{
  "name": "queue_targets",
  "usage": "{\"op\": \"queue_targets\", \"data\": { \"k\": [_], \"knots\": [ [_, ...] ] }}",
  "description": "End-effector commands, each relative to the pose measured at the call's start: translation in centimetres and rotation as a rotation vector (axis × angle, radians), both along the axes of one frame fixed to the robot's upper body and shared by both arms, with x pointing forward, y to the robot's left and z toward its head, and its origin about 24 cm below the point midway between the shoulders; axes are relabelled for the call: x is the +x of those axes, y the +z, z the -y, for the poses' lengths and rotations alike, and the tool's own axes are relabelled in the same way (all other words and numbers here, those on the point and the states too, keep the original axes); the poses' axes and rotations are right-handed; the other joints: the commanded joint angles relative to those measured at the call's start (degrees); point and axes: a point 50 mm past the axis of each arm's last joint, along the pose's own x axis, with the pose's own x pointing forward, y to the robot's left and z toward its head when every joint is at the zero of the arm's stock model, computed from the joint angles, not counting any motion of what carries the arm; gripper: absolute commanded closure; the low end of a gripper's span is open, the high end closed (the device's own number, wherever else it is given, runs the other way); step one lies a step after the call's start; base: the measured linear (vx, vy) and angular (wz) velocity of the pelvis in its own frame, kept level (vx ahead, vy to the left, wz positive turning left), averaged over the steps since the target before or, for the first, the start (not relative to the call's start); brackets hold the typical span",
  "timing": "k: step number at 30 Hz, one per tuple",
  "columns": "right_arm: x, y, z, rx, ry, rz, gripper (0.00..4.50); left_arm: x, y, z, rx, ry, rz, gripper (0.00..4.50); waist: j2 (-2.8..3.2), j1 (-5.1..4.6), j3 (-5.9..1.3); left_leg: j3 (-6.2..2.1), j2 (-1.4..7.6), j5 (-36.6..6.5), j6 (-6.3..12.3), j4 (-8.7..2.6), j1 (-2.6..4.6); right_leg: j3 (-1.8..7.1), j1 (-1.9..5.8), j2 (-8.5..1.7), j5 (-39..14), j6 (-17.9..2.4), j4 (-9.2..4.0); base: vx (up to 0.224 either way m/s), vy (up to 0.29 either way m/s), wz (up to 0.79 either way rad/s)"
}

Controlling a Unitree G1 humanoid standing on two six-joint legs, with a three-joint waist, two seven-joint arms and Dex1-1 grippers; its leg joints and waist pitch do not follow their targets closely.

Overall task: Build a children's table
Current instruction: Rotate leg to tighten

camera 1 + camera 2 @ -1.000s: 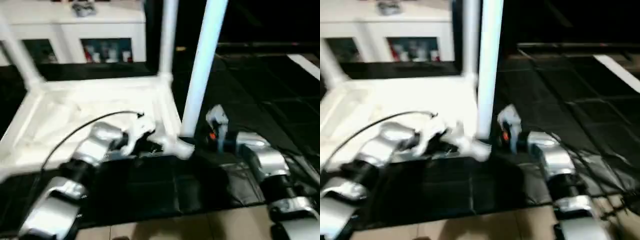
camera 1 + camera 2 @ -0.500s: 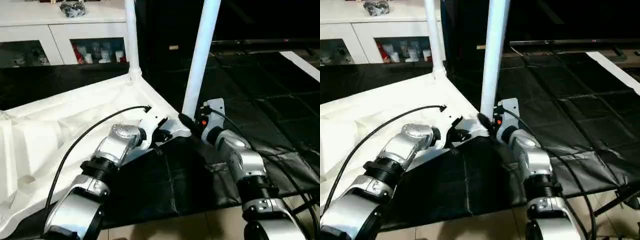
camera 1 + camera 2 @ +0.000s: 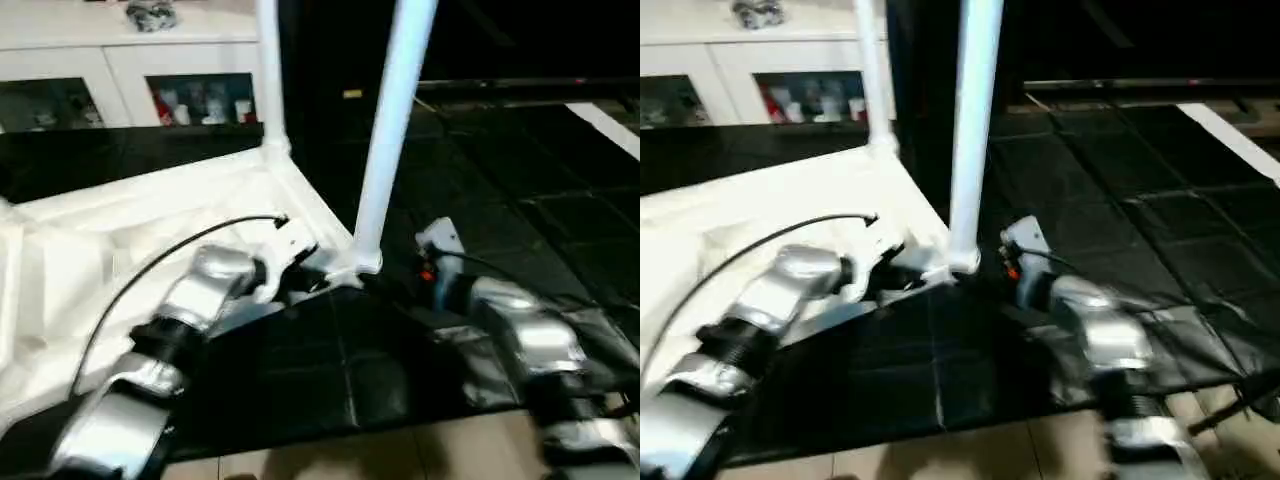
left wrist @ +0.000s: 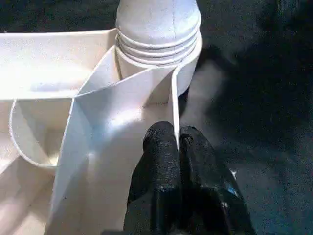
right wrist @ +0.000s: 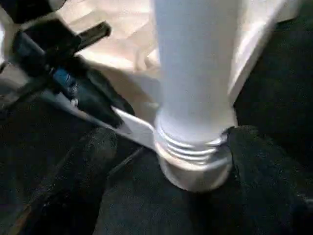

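right wrist view: leg (image 5: pixel 195 73) between open jaws

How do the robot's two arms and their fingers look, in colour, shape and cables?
Both forearms are shiny silver, rounded segments with black ribbed joints. A thin black cable loops over the left arm. The right arm carries a small white bracket with an orange-red mark near the wrist. The left gripper has thick, matte black, rounded fingers.
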Motion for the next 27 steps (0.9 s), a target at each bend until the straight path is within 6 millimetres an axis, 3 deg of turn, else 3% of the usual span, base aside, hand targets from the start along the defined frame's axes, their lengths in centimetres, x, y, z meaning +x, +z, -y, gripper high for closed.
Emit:
{"op": "queue_targets", "data": {
  "k": [1, 8, 17, 27],
  "knots": [
    [-0.3, 0.6, -0.4, 0.01, 0.088, 0.015, 0.63, -0.5, 0.9, 1.1, -0.018, -0.141, 0.031, 4.5, -0.3, 0.29, -4.1, -0.44, 2.08, -6.07, 5.19, -3.32, 0.03, 4.3, 3.76, -4.42, -11.91, -7.57, -4.59, 0.0, 0.0, 0.0],
    [-1.3, 1.4, 0.3, -0.003, 0.267, -0.013, 0.63, -2.1, 0.3, -0.4, 0.045, -0.331, -0.051, 4.5, -0.32, 1.79, -4.01, -0.47, 2.24, -7.05, 4.18, -3.51, 0.22, 4.31, 3.59, -4.49, -13.75, -7.13, -4.54, 0.0, 0.0, 0.0],
    [-1.3, 1.1, -0.3, -0.031, 0.321, -0.021, 0.63, -2.8, 0.2, -0.8, 0.074, -0.413, -0.092, 4.5, -0.37, 2.08, -4.02, -0.51, 2.25, -7.33, 2.9, -3.57, 0.25, 4.35, 3.61, -4.58, -14.69, -7.08, -4.55, 0.0, 0.0, 0.0],
    [-1.3, 1.1, -0.3, -0.031, 0.321, -0.021, 0.63, -2.8, 0.2, -0.8, 0.074, -0.413, -0.092, 4.5, -0.36, 2.15, -4.1, -0.52, 2.19, -6.84, 2.98, -3.52, 0.2, 4.31, 3.66, -4.53, -14.52, -6.71, -4.53, 0.0, 0.0, 0.0]
  ]
}}
